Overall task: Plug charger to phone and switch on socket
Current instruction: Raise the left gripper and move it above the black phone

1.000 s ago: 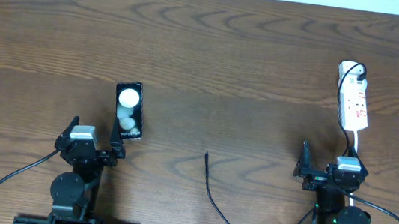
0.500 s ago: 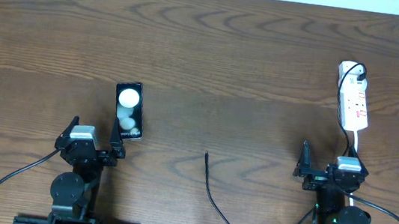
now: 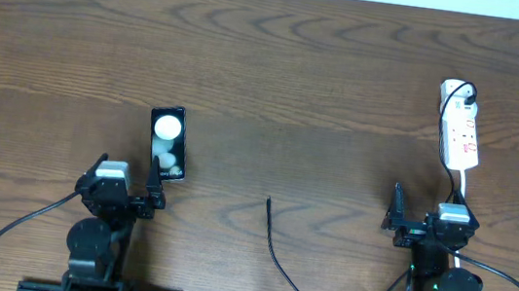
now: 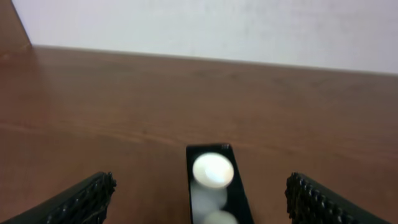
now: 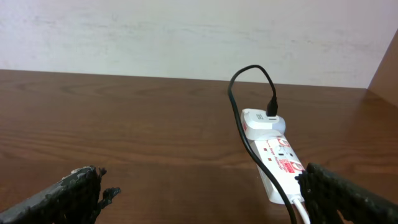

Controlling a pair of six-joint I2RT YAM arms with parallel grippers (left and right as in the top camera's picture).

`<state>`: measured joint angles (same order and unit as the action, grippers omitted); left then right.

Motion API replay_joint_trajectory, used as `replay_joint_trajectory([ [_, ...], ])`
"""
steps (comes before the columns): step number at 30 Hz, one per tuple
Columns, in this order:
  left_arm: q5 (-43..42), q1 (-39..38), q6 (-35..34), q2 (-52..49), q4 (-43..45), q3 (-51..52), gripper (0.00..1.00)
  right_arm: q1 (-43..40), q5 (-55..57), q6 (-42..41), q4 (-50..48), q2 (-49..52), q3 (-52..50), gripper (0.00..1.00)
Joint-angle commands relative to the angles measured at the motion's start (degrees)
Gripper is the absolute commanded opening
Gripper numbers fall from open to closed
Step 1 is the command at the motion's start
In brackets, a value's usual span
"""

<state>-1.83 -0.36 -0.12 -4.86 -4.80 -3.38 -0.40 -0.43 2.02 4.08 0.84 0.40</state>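
The left hand (image 3: 125, 179) is wide open and holds nothing. It is well up over the worktop (image 3: 297, 71), at the near edge. The phone (image 3: 168, 143) lies flat just ahead of it, face up, with two white round spots. In the left wrist view, the phone (image 4: 214, 186) is between the two fingers (image 4: 84, 199) and touches neither of them.

The right hand (image 3: 425, 218) is also wide open and empty, at the near edge on the right side. The socket (image 3: 460, 129) lies flat on the worktop ahead of it, towards the far right. In the right wrist view, a black cable loops up from a white block at the far end of the socket (image 5: 277, 158) and comes back along it.

The charger (image 3: 272, 250) lies loose on the worktop between the two arms. Its free tip points away from the robot and is well apart from the phone. I cannot tell if the switch on the socket is on.
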Motion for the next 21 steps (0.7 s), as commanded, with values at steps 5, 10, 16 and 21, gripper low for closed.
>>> replay_joint_trajectory([
  [5,-0.55,0.35,0.68,-11.61,-1.18,-11.82,0.89,0.66,0.28,-0.72,0.26,-0.52,-0.07,0.99],
  [10,-0.57,0.35,1.64,-21.07,-2.51,-21.24,0.89,0.66,0.28,-0.72,0.26,-0.52,-0.07,0.99],
  [16,-1.86,0.33,1.62,-32.7,-9.6,-34.23,0.89,0.66,0.28,-0.72,0.26,-0.52,-0.07,0.99],
  [21,-1.88,0.35,1.36,-41.97,-18.32,-45.7,0.89,0.66,0.28,-0.72,0.26,-0.52,-0.07,0.99],
])
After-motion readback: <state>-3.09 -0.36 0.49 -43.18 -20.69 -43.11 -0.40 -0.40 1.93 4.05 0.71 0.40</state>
